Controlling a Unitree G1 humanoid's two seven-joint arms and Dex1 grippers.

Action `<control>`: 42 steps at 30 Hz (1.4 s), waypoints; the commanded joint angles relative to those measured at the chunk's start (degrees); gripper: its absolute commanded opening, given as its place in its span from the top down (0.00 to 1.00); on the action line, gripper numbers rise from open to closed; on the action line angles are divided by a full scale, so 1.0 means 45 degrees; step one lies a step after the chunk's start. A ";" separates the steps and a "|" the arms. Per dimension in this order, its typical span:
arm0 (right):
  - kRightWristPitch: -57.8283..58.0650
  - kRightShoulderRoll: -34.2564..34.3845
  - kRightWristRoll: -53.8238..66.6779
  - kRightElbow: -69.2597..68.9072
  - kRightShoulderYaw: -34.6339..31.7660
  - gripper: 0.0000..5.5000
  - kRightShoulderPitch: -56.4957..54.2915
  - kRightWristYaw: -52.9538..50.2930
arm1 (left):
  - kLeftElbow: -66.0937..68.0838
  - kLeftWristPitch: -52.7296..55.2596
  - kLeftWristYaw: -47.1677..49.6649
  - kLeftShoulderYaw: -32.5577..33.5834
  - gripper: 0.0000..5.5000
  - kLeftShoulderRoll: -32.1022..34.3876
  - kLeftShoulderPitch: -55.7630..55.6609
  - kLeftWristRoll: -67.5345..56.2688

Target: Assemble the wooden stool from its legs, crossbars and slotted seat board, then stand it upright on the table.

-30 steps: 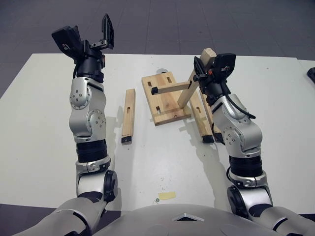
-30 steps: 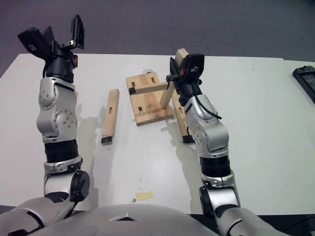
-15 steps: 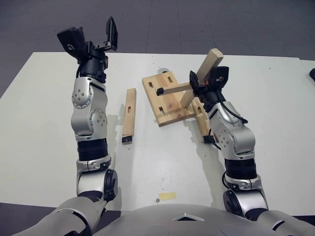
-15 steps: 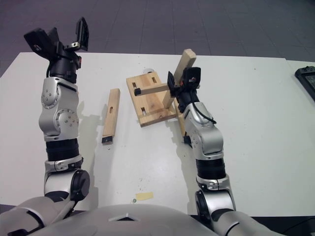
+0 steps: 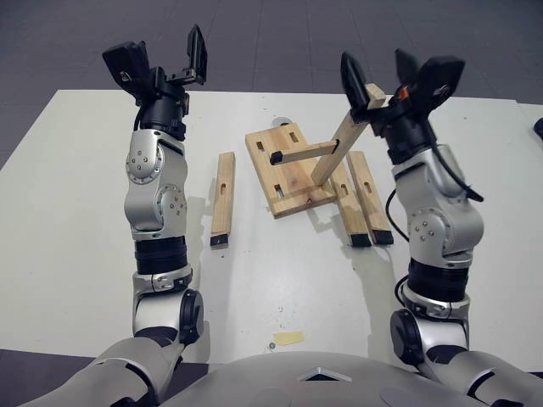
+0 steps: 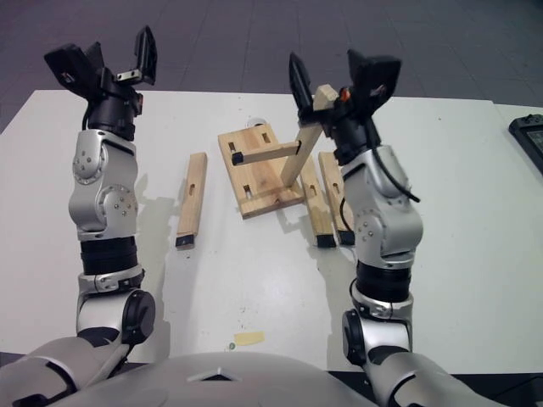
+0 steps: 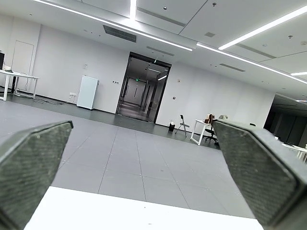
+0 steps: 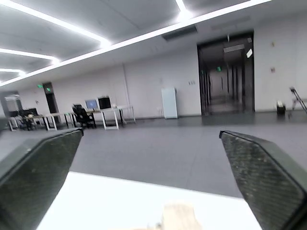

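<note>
The slotted seat board [image 5: 288, 182] lies flat at mid-bench. One leg [image 5: 344, 140] is planted in it and leans toward your right, and a crossbar [image 5: 301, 153] juts from that leg back over the board. Your right end effector [image 5: 377, 75] is held above the board, its fingers spread wide on either side of the leg's top end. Whether either finger touches the wood cannot be told. An inner spare leg [image 5: 349, 208] and an outer spare leg [image 5: 373, 202] lie side by side on the bench [image 5: 85, 212], just right of the board. A lone slotted leg [image 5: 222, 199] lies apart on the board's left. Your left end effector [image 5: 165, 61] is raised over the far left of the bench, fingers spread, gripping nothing. A yellow scrap [image 5: 287, 337] sits near the front edge.
</note>
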 commanded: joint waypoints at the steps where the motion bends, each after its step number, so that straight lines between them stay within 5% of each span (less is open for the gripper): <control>1: 0.0010 -0.0408 0.2123 0.0252 -0.2295 0.02 -0.1781 -0.0542 | 0.0037 -0.0070 0.0213 0.0272 0.02 0.0126 -0.0106 0.0131; 4: -0.0010 -0.1367 0.1855 0.1199 -0.3166 0.02 -0.1960 -0.0831 | -0.0139 -0.0104 0.0512 0.0725 0.02 0.0319 0.0082 0.0132; 9: 0.1862 -0.4012 -0.0431 0.1356 -0.1536 0.02 0.2551 0.0542 | -0.1672 0.0328 0.0710 0.1326 0.02 0.0714 0.0988 -0.0064; 16: 0.3782 -0.3891 -0.0226 0.0844 -0.0886 0.02 0.5350 0.1215 | -0.3152 0.1166 0.1137 0.1187 0.02 0.0424 0.2239 -0.0047; 26: 0.4718 -0.3263 -0.0851 0.1023 0.0143 0.02 0.5275 0.0761 | -0.3424 0.1465 0.1464 0.0734 0.02 -0.0081 0.2214 -0.0023; 42: 0.5756 -0.4356 -0.2679 0.1989 0.1391 0.06 0.4656 0.1168 | -0.3930 0.1804 0.1936 0.0489 0.02 -0.0300 0.2457 0.0092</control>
